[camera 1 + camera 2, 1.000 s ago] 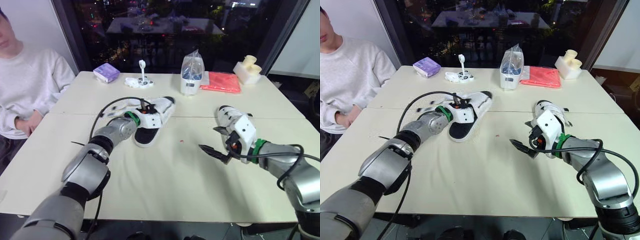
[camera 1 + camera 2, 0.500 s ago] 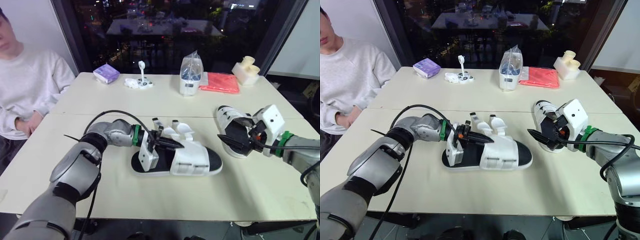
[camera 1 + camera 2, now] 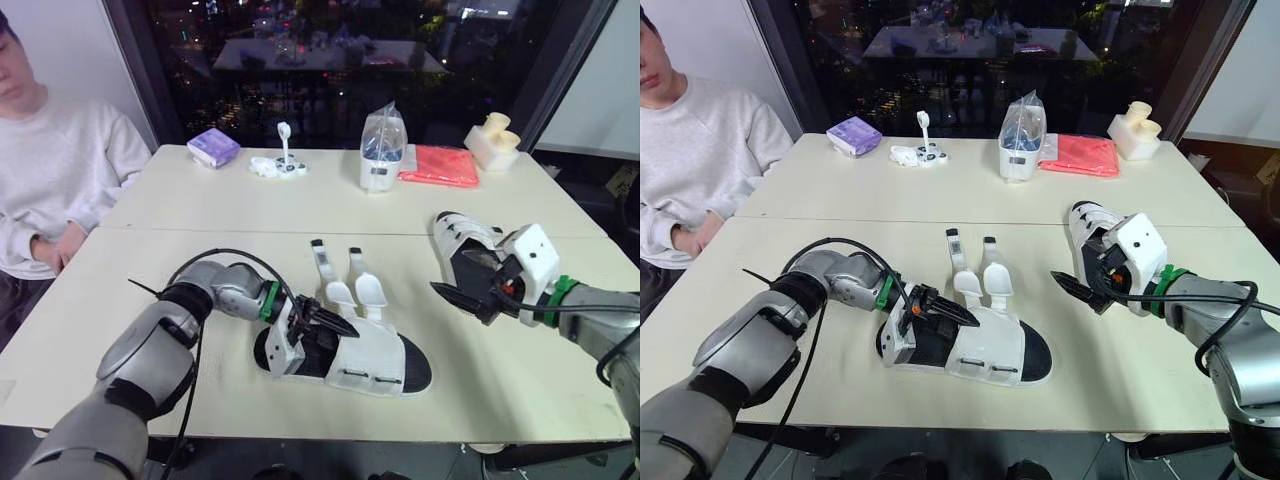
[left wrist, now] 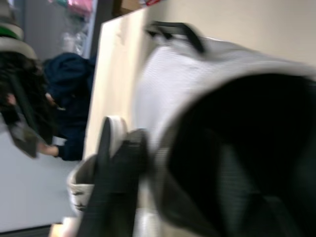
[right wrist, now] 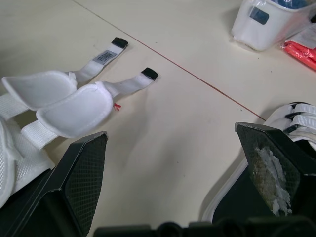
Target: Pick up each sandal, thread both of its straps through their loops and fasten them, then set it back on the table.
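**White sandal (image 3: pixel 375 358) on the near middle of the table (image 3: pixel 200 200).** The sandal was seen lying on its sole, lengthwise across the robot's front. Both straps (image 3: pixel 321 262) were unfastened. They were spread flat on the table toward the far side, side by side and just apart. The left claw (image 3: pixel 322 318) was laid over the sandal's left end, above the black footbed. Whether it was pinching the sandal could not be told. The right claw (image 5: pixel 170 136) was held spread wide, near the sandal's right end and not touching it. The second sandal (image 3: pixel 458 238) lay just behind that claw.

The step in hand was judged to be the threading of the first strap. It would best be done with the sandal steadied by the left claw. The black strap tip should be taken by the right claw close to its end and led squarely to its loop. In this way the padded part is not folded and the sandal is not dragged. The neighbouring strap should be left undisturbed.
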### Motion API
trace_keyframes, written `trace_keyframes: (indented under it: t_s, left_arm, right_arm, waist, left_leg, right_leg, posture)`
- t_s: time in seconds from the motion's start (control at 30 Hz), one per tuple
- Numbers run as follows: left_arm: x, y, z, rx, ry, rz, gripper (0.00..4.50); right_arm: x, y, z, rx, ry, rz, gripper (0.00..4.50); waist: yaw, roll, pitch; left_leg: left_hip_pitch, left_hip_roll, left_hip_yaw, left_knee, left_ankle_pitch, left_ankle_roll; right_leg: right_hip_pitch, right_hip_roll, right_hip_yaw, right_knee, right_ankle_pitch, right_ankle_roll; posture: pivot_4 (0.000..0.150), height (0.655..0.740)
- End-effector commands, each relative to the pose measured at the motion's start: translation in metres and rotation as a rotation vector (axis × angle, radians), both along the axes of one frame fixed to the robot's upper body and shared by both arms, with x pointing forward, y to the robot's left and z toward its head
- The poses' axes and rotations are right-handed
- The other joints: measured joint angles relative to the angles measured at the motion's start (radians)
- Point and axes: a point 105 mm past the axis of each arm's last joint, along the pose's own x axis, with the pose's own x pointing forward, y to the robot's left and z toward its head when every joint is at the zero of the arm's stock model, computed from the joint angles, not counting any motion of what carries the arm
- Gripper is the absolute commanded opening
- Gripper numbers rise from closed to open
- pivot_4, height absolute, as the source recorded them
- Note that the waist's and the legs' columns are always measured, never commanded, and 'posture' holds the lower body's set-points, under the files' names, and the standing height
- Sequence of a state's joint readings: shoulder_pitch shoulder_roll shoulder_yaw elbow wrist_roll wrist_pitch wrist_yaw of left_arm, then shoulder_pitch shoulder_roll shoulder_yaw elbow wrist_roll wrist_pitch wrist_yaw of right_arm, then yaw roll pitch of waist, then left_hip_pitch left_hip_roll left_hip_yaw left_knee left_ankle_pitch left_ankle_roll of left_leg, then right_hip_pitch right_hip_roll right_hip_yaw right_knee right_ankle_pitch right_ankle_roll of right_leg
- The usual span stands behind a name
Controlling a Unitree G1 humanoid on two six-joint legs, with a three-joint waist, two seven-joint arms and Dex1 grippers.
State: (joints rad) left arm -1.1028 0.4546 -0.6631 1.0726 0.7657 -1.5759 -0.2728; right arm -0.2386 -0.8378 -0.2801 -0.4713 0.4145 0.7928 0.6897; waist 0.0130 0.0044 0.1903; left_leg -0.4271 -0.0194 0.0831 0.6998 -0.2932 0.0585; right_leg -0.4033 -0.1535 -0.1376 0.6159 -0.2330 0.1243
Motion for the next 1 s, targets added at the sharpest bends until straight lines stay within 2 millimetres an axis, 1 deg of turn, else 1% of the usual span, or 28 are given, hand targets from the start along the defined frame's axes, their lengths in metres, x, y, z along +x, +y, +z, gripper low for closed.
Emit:
trace_keyframes:
  t_s: [0.03, 0.07, 0.1, 0.2, 0.3, 0.37, 0.43, 0.47, 0.5, 0.63, 0.67, 0.77, 0.83, 0.9, 0.93, 0.97, 1.0]
  left_arm:
    - [0.003, 0.015, -0.008, 0.04, 0.024, 0.047, 4.1]
    - [0.004, 0.019, -0.007, 0.032, 0.032, 0.066, 4.46]
    - [0.005, 0.021, -0.007, 0.027, 0.037, 0.078, 4.46]
    - [0.013, 0.039, 0.002, 0.01, 0.047, 0.149, 4.46]
    - [0.015, 0.057, 0.003, 0.086, 0.029, 0.176, 4.46]
    - [0.019, 0.068, 0.01, 0.102, 0.023, 0.215, 4.46]
    - [0.026, 0.075, 0.019, 0.087, 0.038, 0.295, 4.46]
    - [0.031, 0.077, 0.03, 0.053, 0.098, 0.375, 4.46]
    - [0.032, 0.078, 0.037, 0.033, 0.175, 0.416, 4.46]
    - [0.036, 0.085, 0.078, -0.168, 0.636, 0.541, 4.46]
    - [0.037, 0.086, 0.085, -0.21, 0.735, 0.559, 4.46]
    - [0.038, 0.089, 0.098, -0.31, 1.013, 0.599, 4.46]
    - [0.039, 0.089, 0.102, -0.361, 1.118, 0.612, 4.46]
    - [0.042, 0.089, 0.103, -0.43, 1.215, 0.636, 4.5]
    - [0.044, 0.089, 0.103, -0.462, 1.254, 0.649, 4.5]
    - [0.045, 0.089, 0.102, -0.479, 1.282, 0.661, 4.5]
    - [0.046, 0.089, 0.099, -0.49, 1.313, 0.676, 4.5]
  right_arm:
    - [-0.002, 0.005, 0.01, -0.024, -0.043, 0.022, 4.5]
    - [-0.002, 0.006, 0.01, -0.023, -0.041, 0.026, 4.5]
    - [-0.002, 0.007, 0.01, -0.023, -0.039, 0.029, 4.5]
    - [-0.002, 0.007, 0.008, -0.026, -0.032, 0.037, 4.5]
    - [-0.003, 0.01, 0.005, -0.025, -0.022, 0.058, 4.5]
    - [-0.006, 0.015, 0.003, -0.029, -0.008, 0.098, 4.5]
    - [-0.007, 0.016, 0.0, -0.038, 0.001, 0.116, 4.5]
    - [-0.007, 0.016, -0.002, -0.043, 0.007, 0.122, 4.5]
    - [-0.007, 0.016, -0.003, -0.047, 0.011, 0.126, 4.5]
    - [-0.017, 0.026, -0.006, 0.003, 0.036, 0.222, 4.5]
    - [-0.018, 0.026, -0.007, 0.002, 0.041, 0.23, 4.5]
    - [-0.02, 0.027, -0.011, 0.003, 0.057, 0.26, 4.5]
    - [-0.021, 0.028, -0.012, 0.01, 0.063, 0.276, 4.5]
    - [-0.022, 0.029, -0.016, 0.013, 0.079, 0.296, 3.97]
    - [-0.024, 0.029, -0.018, 0.015, 0.091, 0.308, 3.51]
    - [-0.026, 0.029, -0.02, 0.015, 0.103, 0.321, 3.14]
    - [-0.028, 0.03, -0.023, 0.016, 0.113, 0.334, 2.56]
  waist:
    - [0.0, -0.001, -0.001]
    - [-0.001, -0.001, -0.001]
    - [-0.003, -0.001, -0.002]
    - [-0.009, 0.0, -0.002]
    - [-0.01, 0.0, -0.002]
    - [-0.009, 0.0, -0.002]
    - [-0.009, 0.0, -0.002]
    - [-0.01, 0.001, -0.002]
    - [-0.014, 0.001, -0.002]
    - [-0.017, 0.002, -0.002]
    - [-0.016, 0.001, -0.002]
    - [-0.018, 0.001, -0.002]
    - [-0.021, 0.001, -0.002]
    - [-0.02, 0.001, -0.002]
    - [-0.02, 0.001, -0.002]
    - [-0.017, 0.001, -0.002]
    - [-0.016, 0.001, -0.002]
  left_leg:
    - [0.0, 0.0, 0.0, 0.0, 0.0, 0.0]
    - [0.001, 0.0, 0.0, 0.0, 0.0, 0.0]
    - [0.001, 0.0, 0.0, 0.0, 0.0, 0.0]
    - [0.001, 0.001, 0.0, 0.0, 0.0, 0.0]
    - [0.002, 0.001, 0.0, 0.0, 0.0, 0.0]
    - [0.002, 0.001, 0.0, 0.0, 0.0, 0.0]
    - [0.002, 0.001, 0.0, 0.0, 0.0, 0.0]
    - [0.002, 0.001, 0.0, 0.0, 0.0, 0.0]
    - [0.002, 0.001, 0.0, 0.0, 0.0, 0.0]
    - [0.001, 0.001, -0.001, 0.001, 0.0, 0.0]
    - [0.001, 0.001, -0.002, 0.002, 0.0, 0.0]
    - [0.001, 0.001, -0.002, 0.003, 0.0, 0.0]
    - [0.002, 0.001, -0.002, 0.002, 0.0, 0.0]
    - [0.003, 0.001, -0.002, 0.002, 0.0, 0.0]
    - [0.004, 0.001, -0.002, 0.002, 0.0, 0.0]
    - [0.004, 0.001, -0.002, 0.002, 0.0, 0.0]
    - [0.004, 0.001, -0.002, 0.002, 0.0, 0.0]
  right_leg:
    - [0.0, 0.0, 0.0, 0.0, 0.0, 0.0]
    - [0.0, 0.0, 0.0, 0.0, 0.0, 0.0]
    - [0.0, 0.0, 0.0, 0.0, 0.0, 0.0]
    - [0.0, 0.0, 0.0, 0.001, 0.0, 0.0]
    - [0.0, 0.0, 0.0, 0.003, 0.0, 0.0]
    - [0.0, 0.0, 0.001, 0.003, 0.0, 0.0]
    - [0.0, 0.0, 0.001, 0.003, 0.0, 0.0]
    - [0.0, 0.0, 0.001, 0.003, 0.0, 0.0]
    - [-0.001, 0.0, 0.001, 0.003, 0.0, 0.0]
    - [0.0, 0.0, 0.001, 0.004, 0.0, 0.0]
    - [0.0, 0.001, 0.001, 0.003, 0.0, 0.0]
    - [0.002, 0.001, 0.002, 0.003, 0.0, 0.0]
    - [0.003, 0.002, 0.002, 0.004, 0.0, 0.0]
    - [0.003, 0.002, 0.002, 0.004, 0.0, 0.0]
    - [0.004, 0.002, 0.002, 0.004, 0.0, 0.0]
    - [0.004, 0.002, 0.001, 0.004, 0.0, 0.0]
    - [0.005, 0.002, 0.001, 0.004, 0.0, 0.0]
  posture:
    - [0.15, 0.74]
    - [0.15, 0.74]
    - [0.15, 0.74]
    - [0.15, 0.74]
    - [0.15, 0.74]
    - [0.15, 0.74]
    - [0.15, 0.74]
    - [0.15, 0.74]
    - [0.15, 0.74]
    - [0.15, 0.74]
    - [0.15, 0.74]
    - [0.15, 0.74]
    - [0.15, 0.74]
    - [0.15, 0.74]
    - [0.15, 0.74]
    - [0.15, 0.74]
    - [0.15, 0.74]
